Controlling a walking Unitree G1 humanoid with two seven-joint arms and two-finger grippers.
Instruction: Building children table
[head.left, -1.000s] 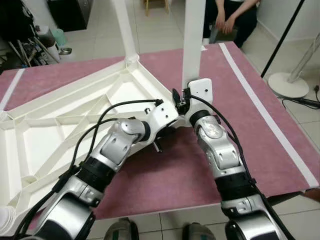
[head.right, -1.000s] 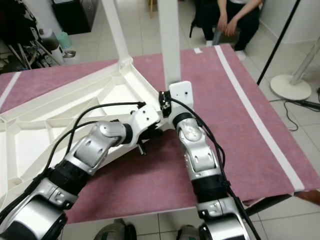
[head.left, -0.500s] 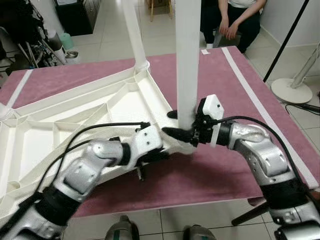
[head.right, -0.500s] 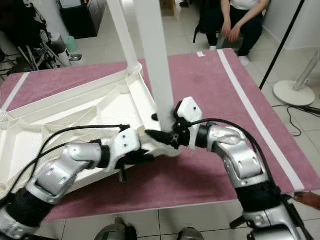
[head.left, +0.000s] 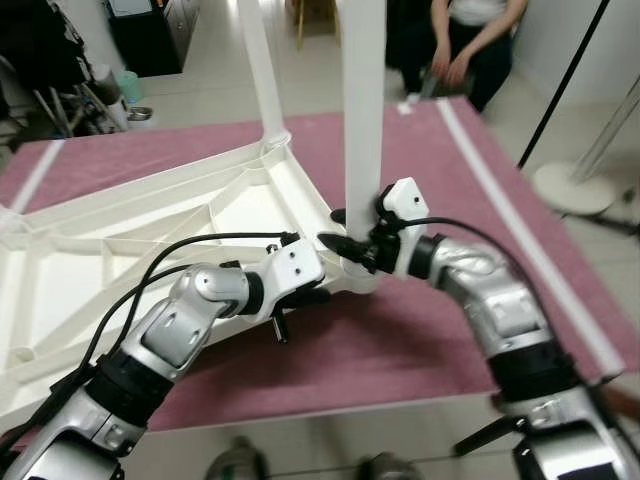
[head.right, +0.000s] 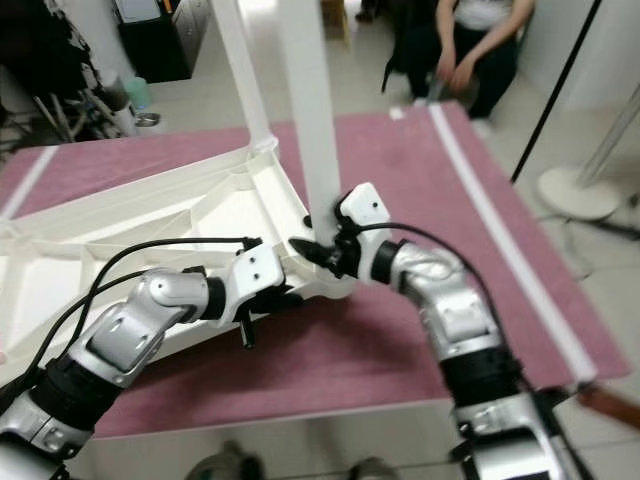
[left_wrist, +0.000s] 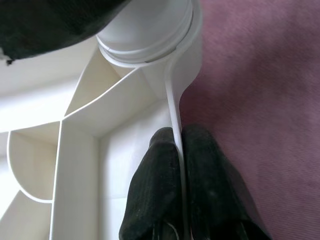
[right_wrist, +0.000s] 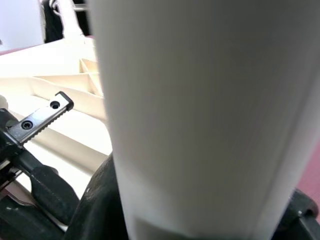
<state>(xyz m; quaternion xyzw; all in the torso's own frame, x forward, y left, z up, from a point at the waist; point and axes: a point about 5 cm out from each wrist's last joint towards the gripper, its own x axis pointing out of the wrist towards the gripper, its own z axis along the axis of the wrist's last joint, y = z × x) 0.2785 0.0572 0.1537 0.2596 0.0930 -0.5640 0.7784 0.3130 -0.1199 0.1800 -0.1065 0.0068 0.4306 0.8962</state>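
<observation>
Two white legs stand upright in corner sockets of the upturned white tabletop (head.left: 150, 240), which lies ribs-up on the mauve mat (head.left: 400, 350). The near leg (head.left: 364, 100) rises at the tabletop's right corner, close to the mat's open right half; the far leg (head.left: 258, 70) stands at the back corner. The right gripper (head.left: 338, 228) clasps the near leg just above its socket, one finger on each side. The left gripper (left_wrist: 177, 195) is pinched narrow on the tabletop's thin rim (left_wrist: 172, 115) just beside that socket. The mat's front edge meets tiled floor (head.left: 330, 440). Beyond the mat's far edge is a seated person (head.left: 465, 45), and beyond its right edge a fan base (head.left: 570, 185).
</observation>
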